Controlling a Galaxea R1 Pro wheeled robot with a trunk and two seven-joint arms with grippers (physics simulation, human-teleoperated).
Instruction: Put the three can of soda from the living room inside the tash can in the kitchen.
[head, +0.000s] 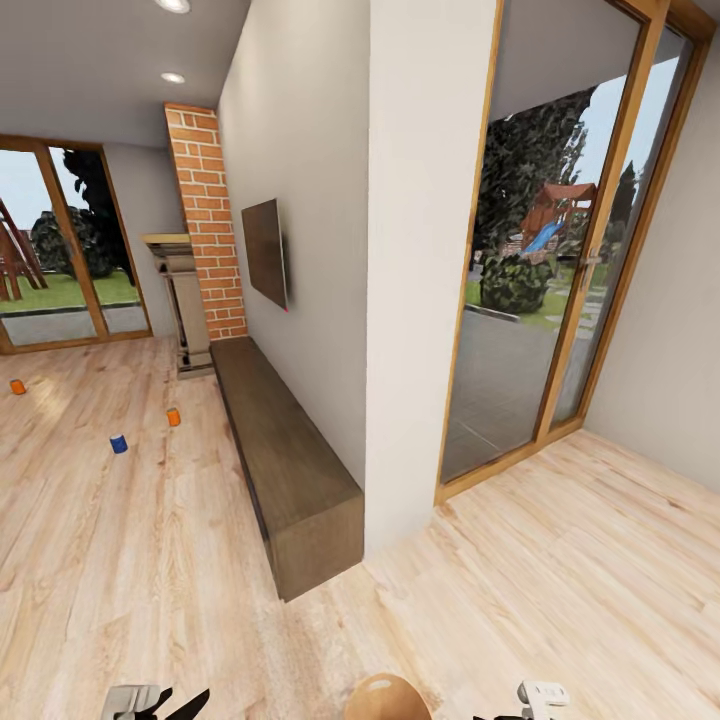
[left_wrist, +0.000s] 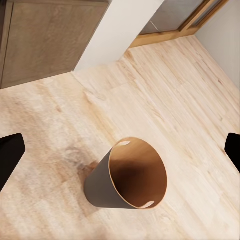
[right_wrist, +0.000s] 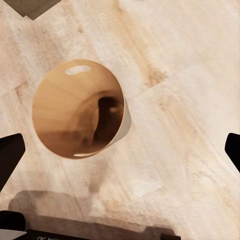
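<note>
- head view: 2 orange cans (head: 173, 417) (head: 18, 386) and 1 blue can (head: 119, 444) stood far left on the floor, nearer the left arm.
- left wrist view: left gripper (left_wrist: 120, 150) spread open above the upright trash can (left_wrist: 102, 190).
- right wrist view: right gripper (right_wrist: 120, 147) open, holding nothing, trash can (right_wrist: 55, 100) below.

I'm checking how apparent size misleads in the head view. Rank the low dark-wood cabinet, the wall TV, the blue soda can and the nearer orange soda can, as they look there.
1. Low dark-wood cabinet, the largest.
2. Wall TV.
3. Blue soda can and nearer orange soda can: both tiny and alike, so I won't rank them.
</note>
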